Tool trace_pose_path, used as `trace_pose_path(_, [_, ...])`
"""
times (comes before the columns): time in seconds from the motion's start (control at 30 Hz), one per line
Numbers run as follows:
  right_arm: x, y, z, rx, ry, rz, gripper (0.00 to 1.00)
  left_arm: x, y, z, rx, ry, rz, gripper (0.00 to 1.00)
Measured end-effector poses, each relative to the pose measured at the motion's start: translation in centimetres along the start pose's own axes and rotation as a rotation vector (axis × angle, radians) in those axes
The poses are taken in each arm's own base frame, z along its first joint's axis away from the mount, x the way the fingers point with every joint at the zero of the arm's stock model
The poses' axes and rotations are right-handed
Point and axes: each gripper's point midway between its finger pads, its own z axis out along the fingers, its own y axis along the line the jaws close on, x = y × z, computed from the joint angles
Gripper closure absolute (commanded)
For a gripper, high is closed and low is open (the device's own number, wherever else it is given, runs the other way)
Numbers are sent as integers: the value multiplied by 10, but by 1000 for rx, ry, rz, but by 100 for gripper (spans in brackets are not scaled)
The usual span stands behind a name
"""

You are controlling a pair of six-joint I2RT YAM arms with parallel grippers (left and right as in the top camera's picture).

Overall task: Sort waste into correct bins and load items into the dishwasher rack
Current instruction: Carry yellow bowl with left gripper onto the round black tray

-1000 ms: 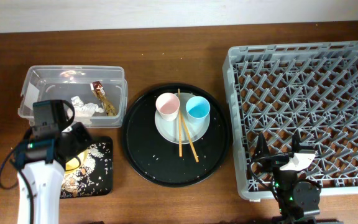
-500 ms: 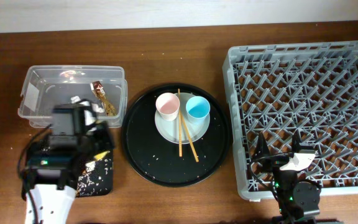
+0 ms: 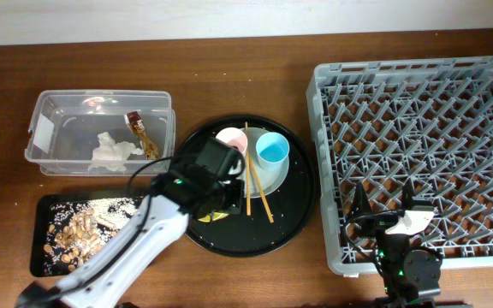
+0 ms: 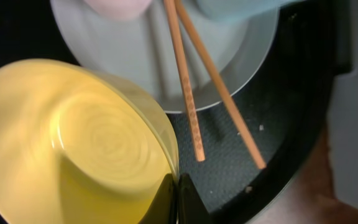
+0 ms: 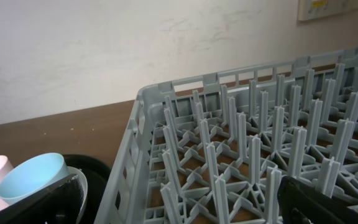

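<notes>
My left gripper (image 3: pixel 223 205) is shut on the rim of the yellow bowl (image 4: pixel 73 137), holding it low over the left part of the large round black tray (image 3: pixel 294 214). In the overhead view only a sliver of the bowl (image 3: pixel 214 216) shows under the arm. On the pale plate (image 3: pixel 264 178) stand the pink cup (image 3: pixel 228 137) and the blue cup (image 3: pixel 272 150), with the chopsticks (image 3: pixel 255 184) lying across it. Tissue (image 3: pixel 114 151) and wrapper (image 3: pixel 140 130) lie in the clear container (image 3: pixel 50 115). Food scraps (image 3: pixel 80 227) cover the flat black tray (image 3: pixel 41 257). My right gripper (image 3: pixel 392 218) is open over the dishwasher rack (image 3: pixel 426 128), at its front left corner.
The left arm (image 3: pixel 135 248) stretches diagonally from the front left across the flat black tray's corner to the round tray. The rack's tall wall (image 5: pixel 129 162) stands between the right gripper and the cups. Bare brown table (image 3: pixel 246 77) lies behind the round tray.
The left arm has swung right from over the flat black tray to the round tray, carrying the yellow bowl. The food scraps now lie uncovered in the flat tray. The right arm has not moved.
</notes>
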Motion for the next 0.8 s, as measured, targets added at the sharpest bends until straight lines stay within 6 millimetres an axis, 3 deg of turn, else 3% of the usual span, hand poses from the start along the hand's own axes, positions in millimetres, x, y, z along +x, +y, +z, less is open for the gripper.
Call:
trace_pose_path(0.1, [0, 0, 0, 0, 0, 0, 2, 7, 3, 16, -38, 43, 13, 100])
trace_pose_path(0.27, [0, 0, 0, 0, 0, 0, 2, 8, 6, 20, -57, 49, 12, 98])
trace_pose_path(0.37, [0, 0, 0, 0, 0, 0, 2, 8, 6, 20, -60, 47, 12, 76])
trace_pose_path(0.57, [0, 0, 0, 0, 0, 0, 2, 6, 7, 20, -65, 42, 2, 60])
trace_pose_path(0.67, [0, 0, 0, 0, 0, 0, 2, -3, 2, 11, -59, 30, 15, 60])
trace_pose_path(0.8, [0, 0, 0, 0, 0, 0, 2, -27, -2, -25, -95, 10, 26, 60])
